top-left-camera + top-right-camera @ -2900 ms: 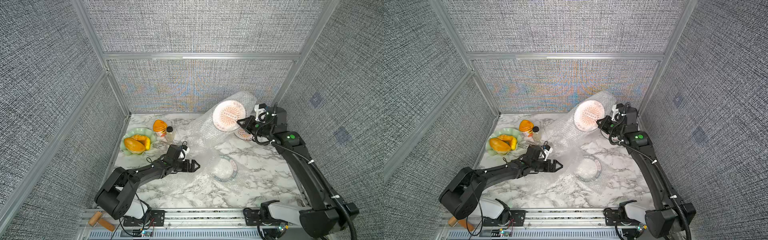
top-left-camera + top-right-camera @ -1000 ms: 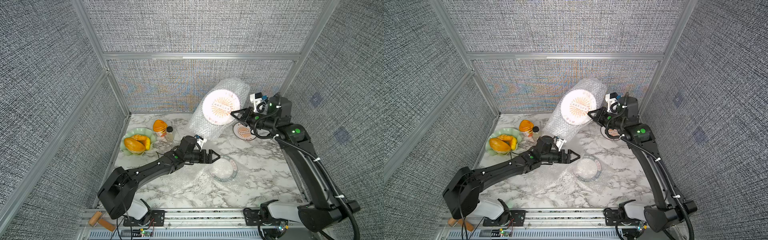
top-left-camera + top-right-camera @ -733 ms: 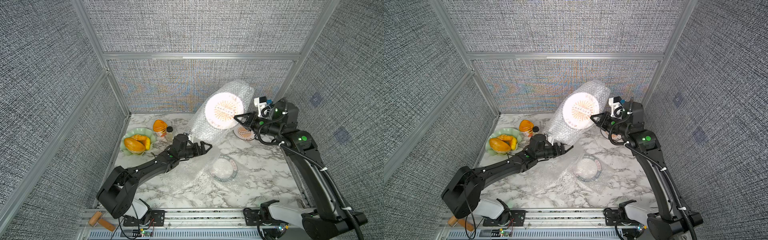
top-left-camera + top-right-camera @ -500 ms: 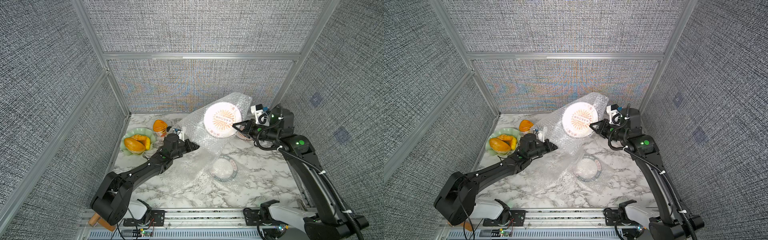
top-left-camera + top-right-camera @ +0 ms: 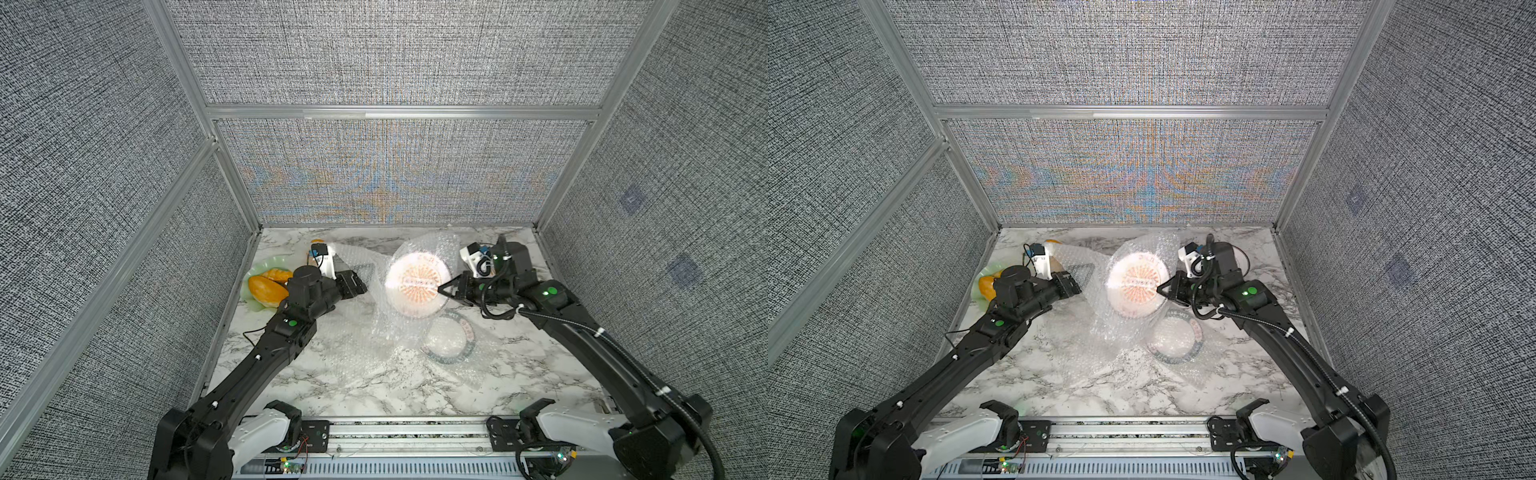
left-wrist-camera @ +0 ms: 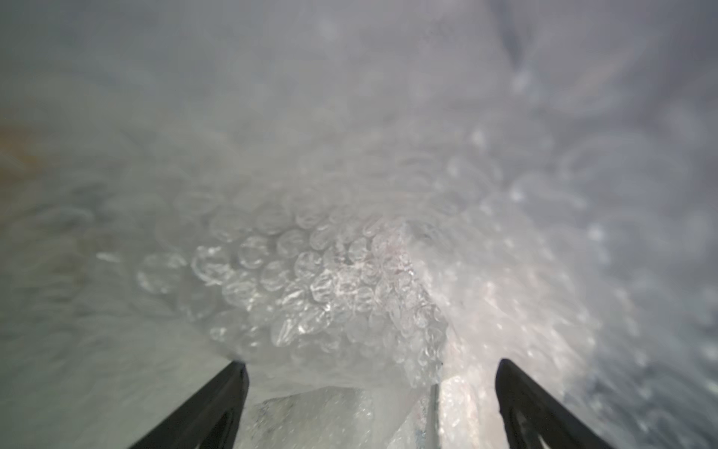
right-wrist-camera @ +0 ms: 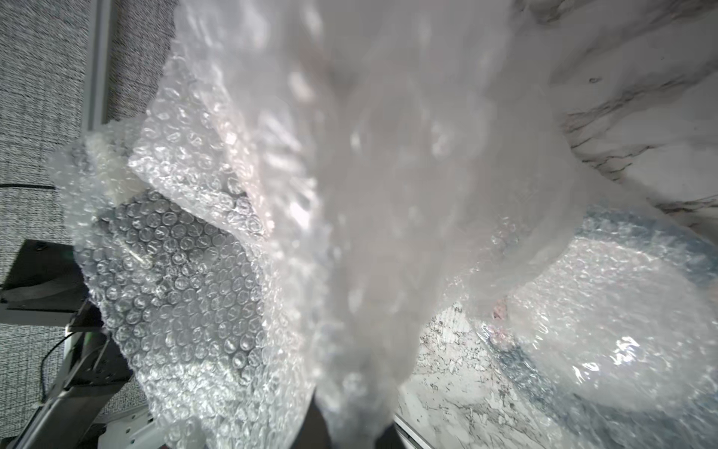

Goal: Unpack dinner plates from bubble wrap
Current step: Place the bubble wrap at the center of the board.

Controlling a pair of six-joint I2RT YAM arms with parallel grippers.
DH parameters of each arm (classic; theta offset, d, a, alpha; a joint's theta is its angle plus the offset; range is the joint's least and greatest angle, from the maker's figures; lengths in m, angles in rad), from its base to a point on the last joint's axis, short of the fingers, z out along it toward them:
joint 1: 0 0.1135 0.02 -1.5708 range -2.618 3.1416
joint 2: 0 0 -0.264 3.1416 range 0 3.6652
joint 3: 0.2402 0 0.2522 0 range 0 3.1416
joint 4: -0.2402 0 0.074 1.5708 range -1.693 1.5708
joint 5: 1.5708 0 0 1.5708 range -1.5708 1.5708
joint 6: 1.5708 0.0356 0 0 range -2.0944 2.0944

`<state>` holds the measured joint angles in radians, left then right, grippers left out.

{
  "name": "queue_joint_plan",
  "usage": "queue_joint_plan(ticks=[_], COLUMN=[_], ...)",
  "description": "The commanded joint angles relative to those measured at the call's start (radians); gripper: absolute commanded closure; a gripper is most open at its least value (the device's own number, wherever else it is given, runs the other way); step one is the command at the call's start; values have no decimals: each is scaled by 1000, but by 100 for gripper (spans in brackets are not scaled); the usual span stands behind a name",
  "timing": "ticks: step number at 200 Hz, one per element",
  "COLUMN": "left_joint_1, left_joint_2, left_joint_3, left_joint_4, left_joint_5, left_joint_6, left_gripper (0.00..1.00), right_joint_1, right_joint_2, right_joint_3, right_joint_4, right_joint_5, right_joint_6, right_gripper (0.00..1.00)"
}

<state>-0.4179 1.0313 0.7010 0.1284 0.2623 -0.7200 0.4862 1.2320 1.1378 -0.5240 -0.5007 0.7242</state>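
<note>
Hanging over the back middle of the bench (image 5: pixel 374 386), the bubble wrap (image 5: pixel 365 332) trails down to the marble; if it snags there, it could drag the plate (image 5: pixel 415 286) out of its one-edged hold. The plate is round, with no long axis, and tilts face up and forward. The right pincer (image 5: pixel 442 288) is clamped on its rim; the left pincer (image 5: pixel 353 284) gapes wide around a fold of wrap.

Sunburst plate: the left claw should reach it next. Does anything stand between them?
Yes: bubble wrap. A fold of the sheet hangs between the open left claw and the sunburst plate; the left wrist view shows only wrap ahead.
</note>
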Motion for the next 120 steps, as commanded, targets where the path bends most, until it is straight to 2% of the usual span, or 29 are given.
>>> queue_joint_plan(ticks=[1, 27, 77, 120], left_joint_1=[1, 2, 1, 1], left_joint_2=[-104, -192, -198, -194], left_joint_3=[-38, -58, -78, -92], left_joint_4=[-150, -255, -295, -306], left_joint_5=[-94, -131, -166, -127], left_joint_6=[78, 101, 117, 76], left_gripper=[0, 1, 1, 0], right_joint_1=[40, 100, 170, 170], right_joint_2=[57, 184, 449, 563], right_joint_3=[-28, -44, -16, 13], right_joint_4=[140, 258, 466, 386], right_joint_5=[7, -5, -81, -52], right_joint_6=[11, 12, 30, -50], right_gripper=[100, 100, 100, 100])
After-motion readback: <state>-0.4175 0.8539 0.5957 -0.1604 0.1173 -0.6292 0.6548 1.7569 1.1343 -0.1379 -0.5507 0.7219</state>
